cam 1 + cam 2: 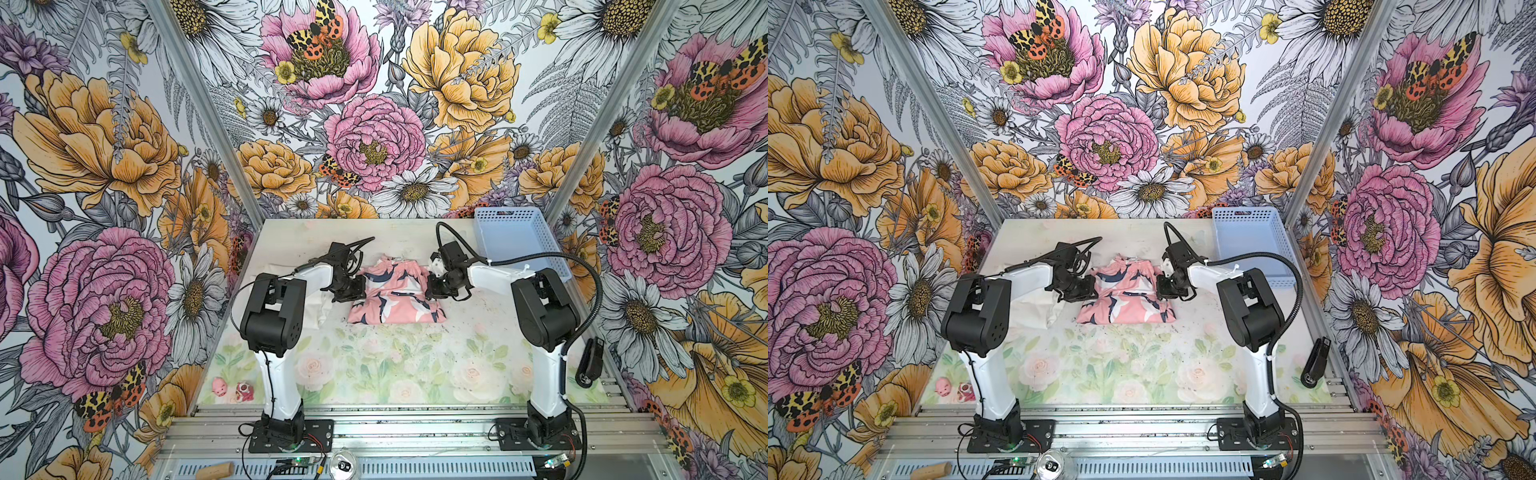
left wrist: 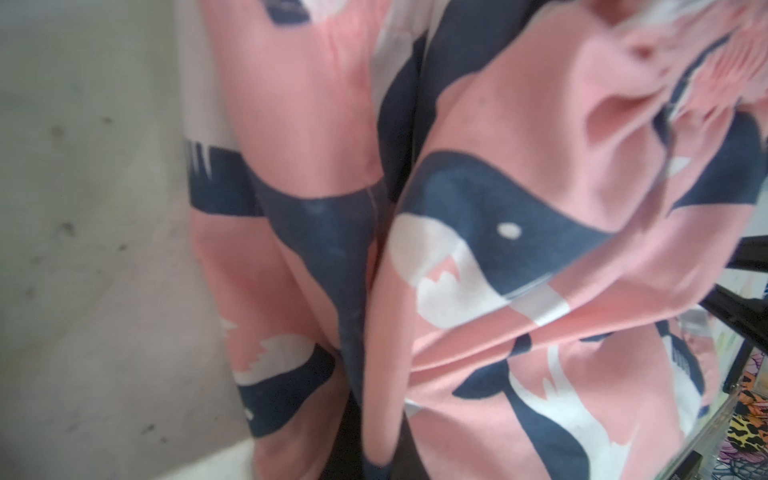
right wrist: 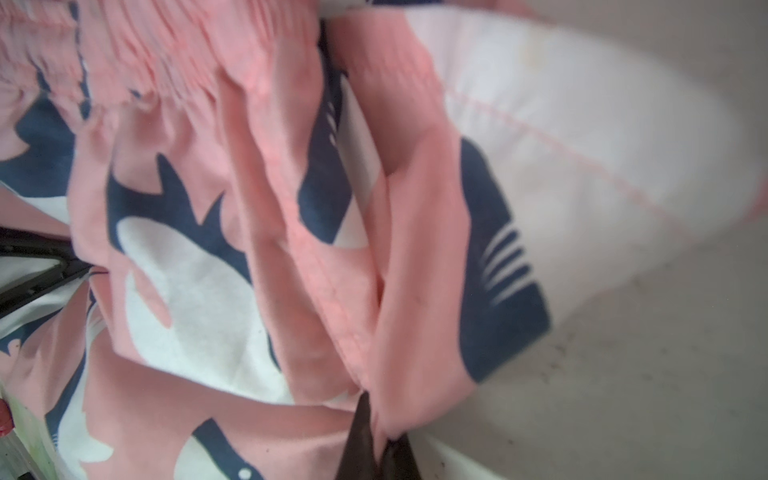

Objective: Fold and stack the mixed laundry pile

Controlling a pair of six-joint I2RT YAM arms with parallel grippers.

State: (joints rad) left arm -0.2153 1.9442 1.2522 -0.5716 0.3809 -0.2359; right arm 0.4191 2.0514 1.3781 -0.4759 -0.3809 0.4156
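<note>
1. Two garments show in a top view. The pink garment [image 1: 392, 297] lies bunched on the table [image 1: 415, 374], mid-width and toward the back. It sits between the left gripper [image 1: 360, 290] and the right gripper [image 1: 430, 289], each touching one side edge. The white garment [image 1: 319, 306] lies just beside it, partly under the left arm. The basket [image 1: 515, 245] stands well apart at the back right.
2. Left wrist view: pink print fills the middle and right of the frame. A raised fold runs down into closed jaws, so the left gripper pinches the cloth.
3. Right wrist view: dark fingertips [image 3: 362, 436] are clamped on a pink fold near a white-lined hem. The gathered waistband is visible.
4. Handling, judged: the cloth is light, thin and limp, and will sag and slip rather than break. The best holds are opposite side edges or waistband corners, kept taut.
</note>
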